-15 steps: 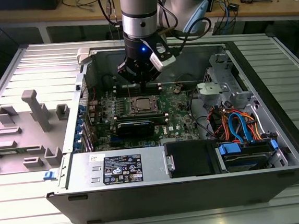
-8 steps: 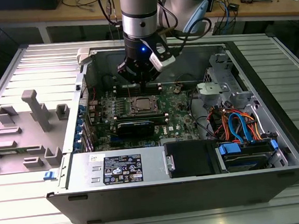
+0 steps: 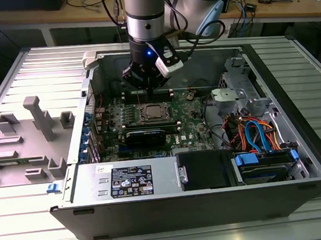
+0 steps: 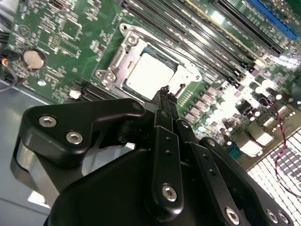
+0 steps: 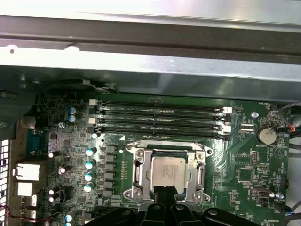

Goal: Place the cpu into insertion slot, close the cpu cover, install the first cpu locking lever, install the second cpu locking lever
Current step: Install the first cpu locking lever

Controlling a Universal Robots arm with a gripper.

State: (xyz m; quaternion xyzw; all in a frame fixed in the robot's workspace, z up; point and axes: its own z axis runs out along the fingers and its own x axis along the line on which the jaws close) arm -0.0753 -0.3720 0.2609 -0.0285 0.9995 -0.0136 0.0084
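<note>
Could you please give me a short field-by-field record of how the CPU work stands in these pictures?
cpu: seated in the insertion slot, metal top up
cpu cover: down, framing the cpu
gripper: low over the insertion slot's edge
locking levers: latched or not, cannot tell
setting: motherboard inside an open computer case

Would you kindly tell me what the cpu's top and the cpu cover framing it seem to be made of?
The cpu: its top looks like dull, matte silver-grey metal, with a soft, even sheen and no sharp reflections. The cpu cover: apparently thin stamped sheet metal, brighter silver, with glints along its edges and bent tabs. Which metal it is cannot be told.
</note>
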